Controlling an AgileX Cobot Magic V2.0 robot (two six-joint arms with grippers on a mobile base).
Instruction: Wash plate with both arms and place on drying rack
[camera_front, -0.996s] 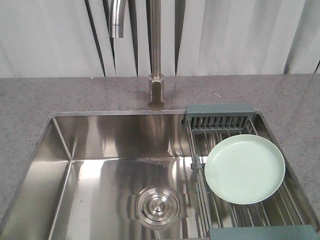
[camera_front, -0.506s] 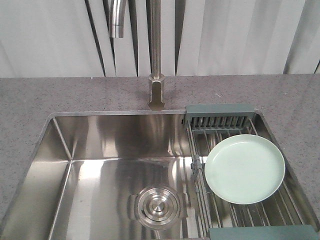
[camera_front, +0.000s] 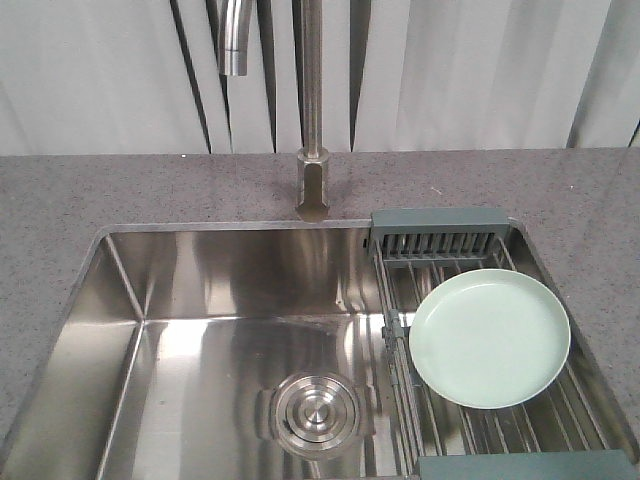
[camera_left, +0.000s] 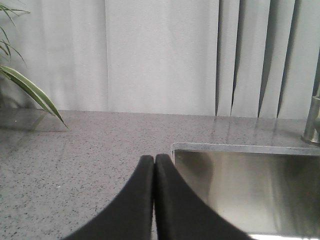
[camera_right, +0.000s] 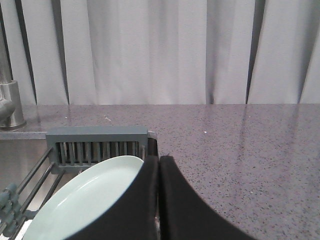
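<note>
The pale mint-green plate (camera_front: 490, 337) lies flat on the wire bars of the drying rack (camera_front: 436, 236), which spans the right end of the sink; it also shows in the right wrist view as the plate (camera_right: 85, 200) below the rack's slotted end (camera_right: 97, 146). No arm appears in the front view. My right gripper (camera_right: 158, 159) is shut and empty, held above the plate's right edge and the counter. My left gripper (camera_left: 154, 158) is shut and empty over the counter by the sink's left corner.
The steel sink basin (camera_front: 200, 330) has a round drain (camera_front: 315, 413). A tall faucet (camera_front: 312, 140) rises behind it, spout (camera_front: 234, 40) over the basin. Grey speckled counter (camera_front: 60, 200) surrounds the sink. Plant leaves (camera_left: 30, 90) hang at far left. White blinds back the scene.
</note>
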